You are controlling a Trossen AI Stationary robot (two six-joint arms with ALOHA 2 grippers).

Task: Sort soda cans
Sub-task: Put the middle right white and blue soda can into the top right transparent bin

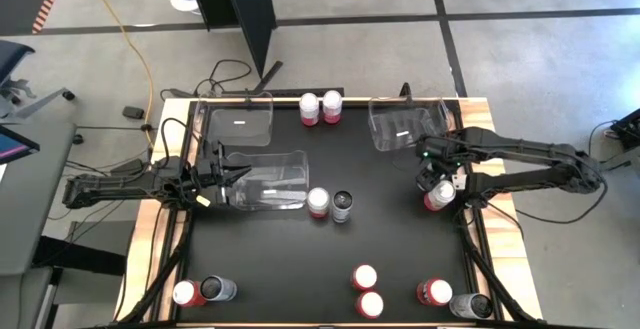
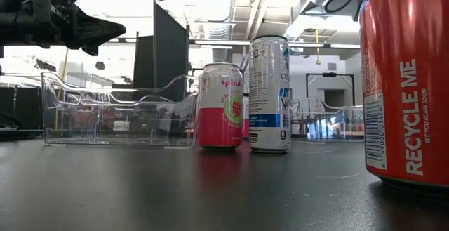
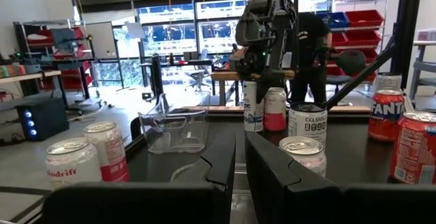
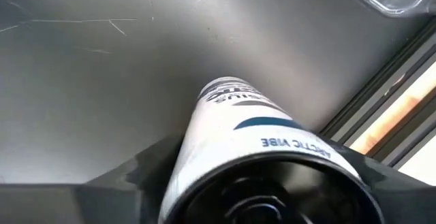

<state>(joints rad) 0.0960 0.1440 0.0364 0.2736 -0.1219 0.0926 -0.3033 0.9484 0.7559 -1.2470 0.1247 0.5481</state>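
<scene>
at the left edge of the black table (image 1: 400, 249) the left gripper (image 1: 222, 174) hangs level, its fingers drawn together with nothing between them, pointing at the near-left bin (image 1: 290, 159), a clear plastic one just to its right. farther off sits the far-left bin (image 1: 205, 119), also clear. down at the near left corner a red corner can (image 1: 184, 292) and a dark corner can (image 1: 219, 289) stand touching or almost so.

moving toward the middle, a pair of pink-and-white cans (image 1: 321, 107) stands side by side at the far edge, between the two far bins. in the centre of the table a pink-and-white centre can (image 1: 318, 201) stands upright just beside a taller silver can (image 1: 342, 206), both a little to the right of the near-left bin. nearer to me, two pale-topped cans (image 1: 367, 290) stand one behind the other; from above i cannot tell their kind.

on the right, the far-right bin (image 1: 380, 129) lies at the far corner. just on the near side of it, by the table's right edge, the right gripper (image 1: 440, 181) is down over a white can (image 4: 238, 135) with blue lettering, reaching along the can's length. whether the right gripper is clamped on it or only set around it i cannot tell. at the near right corner a red right can (image 1: 433, 291) stands beside a dark right can (image 1: 468, 306).
</scene>
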